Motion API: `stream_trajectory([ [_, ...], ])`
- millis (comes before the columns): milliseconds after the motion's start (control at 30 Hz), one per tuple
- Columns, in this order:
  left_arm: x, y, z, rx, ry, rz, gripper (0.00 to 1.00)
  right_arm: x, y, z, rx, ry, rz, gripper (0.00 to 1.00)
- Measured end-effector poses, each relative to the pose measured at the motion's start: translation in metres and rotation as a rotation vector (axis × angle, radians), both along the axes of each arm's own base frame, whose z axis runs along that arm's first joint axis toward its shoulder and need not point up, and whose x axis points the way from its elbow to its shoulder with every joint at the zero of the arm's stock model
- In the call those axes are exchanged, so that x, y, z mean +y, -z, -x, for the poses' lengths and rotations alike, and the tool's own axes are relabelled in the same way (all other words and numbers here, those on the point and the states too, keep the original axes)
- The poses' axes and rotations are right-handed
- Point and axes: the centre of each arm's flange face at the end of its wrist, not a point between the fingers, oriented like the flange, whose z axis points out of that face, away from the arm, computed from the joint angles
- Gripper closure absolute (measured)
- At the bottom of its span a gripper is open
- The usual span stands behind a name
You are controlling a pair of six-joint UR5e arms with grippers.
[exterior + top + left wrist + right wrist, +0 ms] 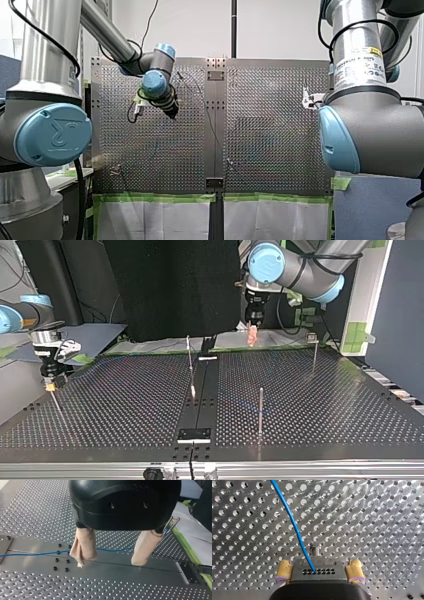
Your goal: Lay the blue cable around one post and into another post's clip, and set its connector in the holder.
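Observation:
The blue cable (pixel 112 550) lies across the smooth centre strip (pixel 140 562) of the perforated table. My left gripper (pixel 113 556) hovers over it, open, with its beige fingers (pixel 83 547) straddling the cable and not touching it. In the top view this gripper (pixel 251 337) hangs near the far edge. My right gripper (pixel 319 573) is closed. Its yellow pads (pixel 284 570) hold a small metal block with holes (pixel 318 568), where the blue cable (pixel 292 521) ends. Over at the top view's left, my right gripper (pixel 50 382) sits atop a thin post (pixel 56 402).
Thin upright posts stand on the table: one (pixel 261 410) right of the centre strip, one with a clip on top (pixel 314 347) at the far right, and a slanted rod (pixel 190 365) near the middle. Green tape (pixel 160 198) lines the table's far edge.

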Motion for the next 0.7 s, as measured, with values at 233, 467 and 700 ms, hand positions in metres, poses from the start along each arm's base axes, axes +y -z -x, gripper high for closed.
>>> stream_trajectory([
  [233,0.005,0.022,0.012,0.001,0.003,0.003,0.0,0.0,0.0,-0.001,0.001,-0.008,-0.001,0.01],
  [467,0.01,0.04,0.023,0.002,0.004,0.008,0.0,0.001,0.0,-0.001,0.001,-0.012,-0.003,0.01],
  [700,0.014,0.057,0.036,0.006,0.013,0.028,0.0,0.001,0.0,-0.002,0.003,-0.012,-0.002,0.01],
])
